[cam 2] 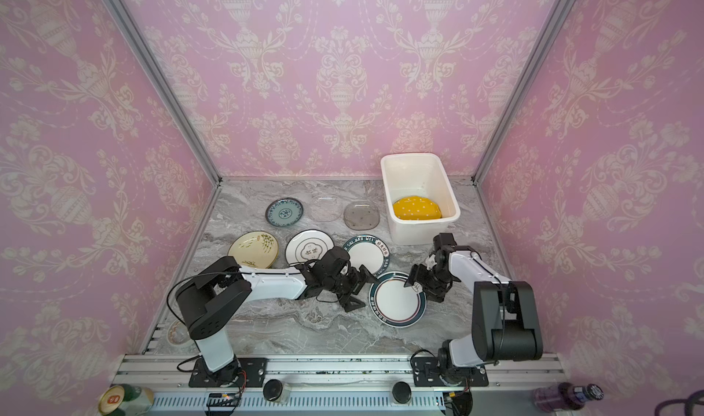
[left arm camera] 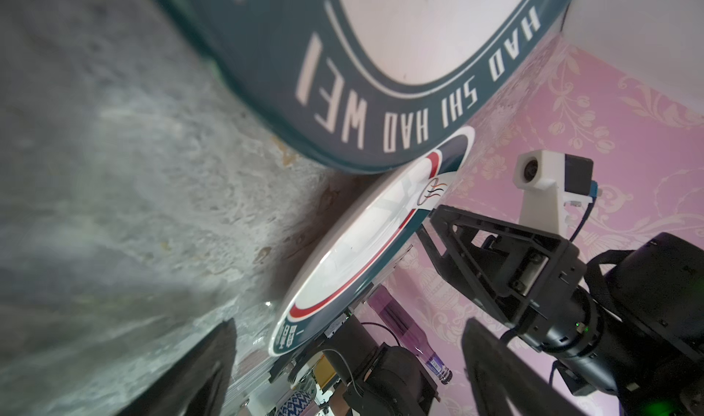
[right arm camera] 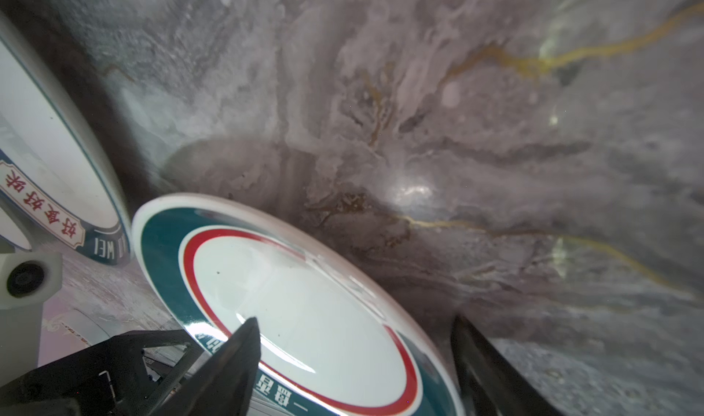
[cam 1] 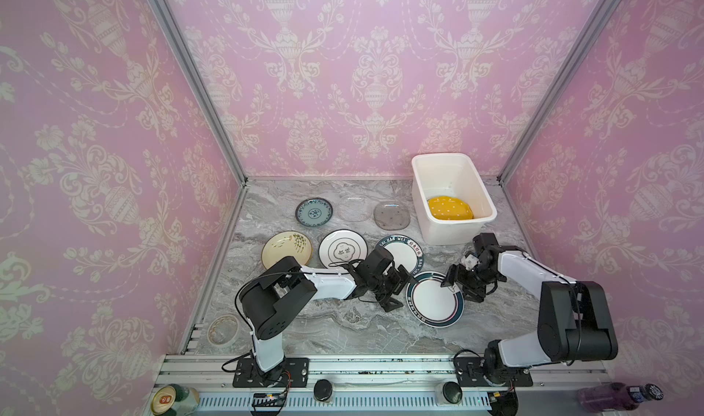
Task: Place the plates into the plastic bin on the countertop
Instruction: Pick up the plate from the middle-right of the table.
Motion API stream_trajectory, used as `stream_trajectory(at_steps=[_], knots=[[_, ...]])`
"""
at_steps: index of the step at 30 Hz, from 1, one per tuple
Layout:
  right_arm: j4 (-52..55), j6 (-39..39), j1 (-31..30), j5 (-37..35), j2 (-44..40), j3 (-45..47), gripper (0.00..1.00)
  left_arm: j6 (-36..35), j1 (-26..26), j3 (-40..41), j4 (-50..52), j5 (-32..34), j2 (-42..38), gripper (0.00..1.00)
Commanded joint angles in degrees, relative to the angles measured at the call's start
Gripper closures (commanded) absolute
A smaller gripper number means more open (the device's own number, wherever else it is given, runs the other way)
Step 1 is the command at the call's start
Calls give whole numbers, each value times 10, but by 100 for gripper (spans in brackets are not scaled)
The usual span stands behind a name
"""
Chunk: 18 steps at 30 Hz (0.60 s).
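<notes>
The teal-rimmed plate [cam 1: 432,305] lies on the table [cam 1: 343,328], plastic bin [cam 1: 421,193] at its 12 o'clock. Left tool [cam 1: 402,290] stands wide at its 10 o'clock; right tool [cam 1: 460,286], wide, straddles its 2 o'clock rim.

The grey marble-patterned countertop [cam 1: 343,330] carries a white plastic bin [cam 1: 453,231] at two o'clock. A teal patterned plate [cam 1: 314,212] sits at eleven, a clear glass plate [cam 1: 354,208] at twelve and a smoky glass plate [cam 1: 391,215] at one. A cream floral plate [cam 1: 285,248] lies at nine, a dark-rimmed white plate [cam 1: 343,248] and a lettered plate [cam 1: 405,256] near the centre, a teal-rimmed plate [cam 1: 432,303] at four and a roll of tape [cam 1: 223,330] at eight.
</notes>
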State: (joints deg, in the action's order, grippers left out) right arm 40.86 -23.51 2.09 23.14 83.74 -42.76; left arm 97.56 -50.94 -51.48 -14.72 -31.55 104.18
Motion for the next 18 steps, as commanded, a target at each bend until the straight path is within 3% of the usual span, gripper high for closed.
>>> stream_trajectory(at_steps=[1,3,7,18], knots=[[-15,13,1,28,-6,15,23,15,-6,-9,-42,-18,15,16],[-14,12,1,29,-15,16,25,24,-7,-3,-57,-19,19,24],[-11,12,1,39,-35,17,27,33,-8,6,-73,-17,19,29],[4,4,1,93,-98,7,35,38,-11,4,-77,-19,25,33]])
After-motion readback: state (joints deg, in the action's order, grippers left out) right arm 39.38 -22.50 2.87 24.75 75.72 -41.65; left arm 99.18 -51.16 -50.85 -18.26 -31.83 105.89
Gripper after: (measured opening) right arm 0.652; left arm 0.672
